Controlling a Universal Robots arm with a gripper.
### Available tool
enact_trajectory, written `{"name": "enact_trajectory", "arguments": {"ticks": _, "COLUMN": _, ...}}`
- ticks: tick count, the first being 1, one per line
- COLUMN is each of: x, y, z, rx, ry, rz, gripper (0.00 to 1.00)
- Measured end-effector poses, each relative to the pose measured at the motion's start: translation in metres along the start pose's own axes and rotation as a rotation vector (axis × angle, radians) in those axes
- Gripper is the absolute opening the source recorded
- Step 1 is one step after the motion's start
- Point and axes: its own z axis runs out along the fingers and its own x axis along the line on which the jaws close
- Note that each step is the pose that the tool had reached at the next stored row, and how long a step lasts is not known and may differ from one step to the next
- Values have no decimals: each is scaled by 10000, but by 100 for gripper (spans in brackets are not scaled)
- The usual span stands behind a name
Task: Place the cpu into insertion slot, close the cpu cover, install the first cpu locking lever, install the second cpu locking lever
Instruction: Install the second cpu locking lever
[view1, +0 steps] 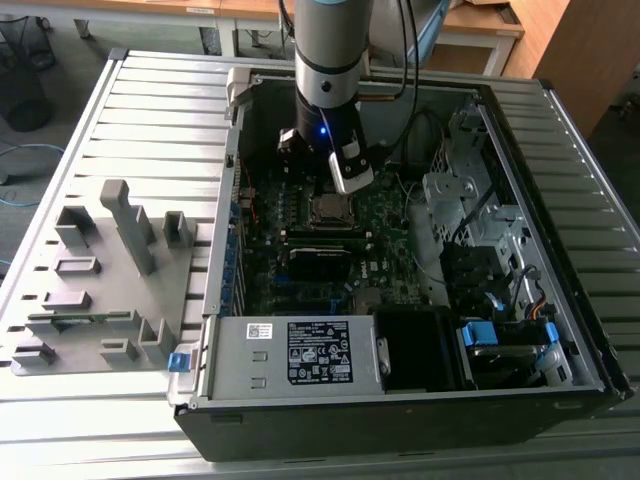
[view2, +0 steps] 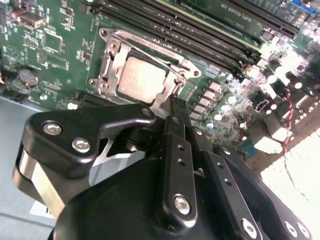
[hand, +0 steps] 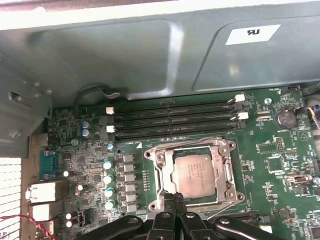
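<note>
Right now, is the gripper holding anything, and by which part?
Nothing is visibly held: the gripper has its fingers shut together, tips at the edge of the cpu cover, which lies closed over the cpu.

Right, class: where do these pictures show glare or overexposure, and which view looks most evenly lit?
Second wrist view: the motherboard washes out to white toward one corner. First wrist view: blown-out white beside the rear ports; the cpu carries mild sheen. Exterior view: the most even lighting, though the case interior is dark around the gripper.
</note>
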Motion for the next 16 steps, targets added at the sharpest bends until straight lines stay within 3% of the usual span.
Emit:
{"name": "enact_trajectory", "arguments": {"ticks": 2, "x": -6, "y": 11, "z": -50, "rx": 3, "ry": 33, "rz": 6, "gripper": 10}}
{"name": "enact_trajectory", "arguments": {"ticks": 5, "x": -18, "y": 3, "z": -64, "rx": 5, "ry": 49, "rz": 10, "gripper": 10}}
{"name": "enact_trajectory", "arguments": {"ticks": 13, "x": -91, "y": -154, "z": -96, "rx": 6, "ry": 50, "rz": 9, "gripper": 10}}
{"name": "enact_trajectory", "arguments": {"ticks": 16, "x": -95, "y": -181, "z": -63, "rx": 4, "ry": 49, "rz": 13, "gripper": 10}}
